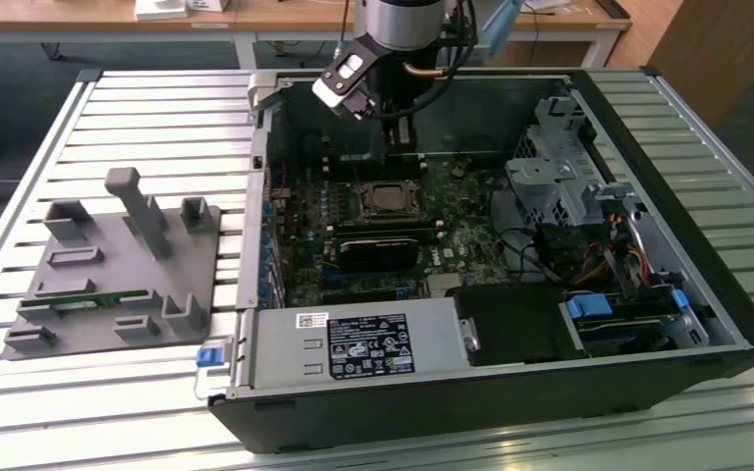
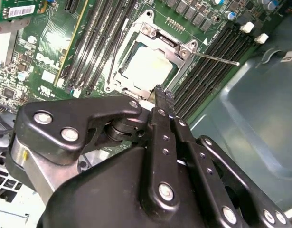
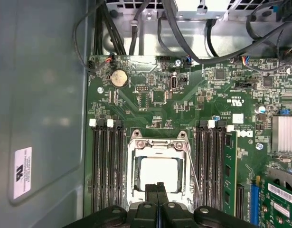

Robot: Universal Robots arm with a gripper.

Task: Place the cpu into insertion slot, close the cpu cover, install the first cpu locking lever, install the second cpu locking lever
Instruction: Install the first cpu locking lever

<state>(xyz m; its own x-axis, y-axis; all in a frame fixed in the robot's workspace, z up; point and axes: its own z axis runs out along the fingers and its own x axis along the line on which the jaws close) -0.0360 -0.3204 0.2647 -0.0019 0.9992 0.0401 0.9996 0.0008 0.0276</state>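
Now | one cpu framed by one cpu cover | one tool closed, empty

- One open black metal computer case
- One green motherboard
- One flat square silvery-beige cpu
- One thin silver metal cpu cover
- Two thin wire locking levers
- One round silver coin battery
- One grey moulded fixture tray
- One black gripper
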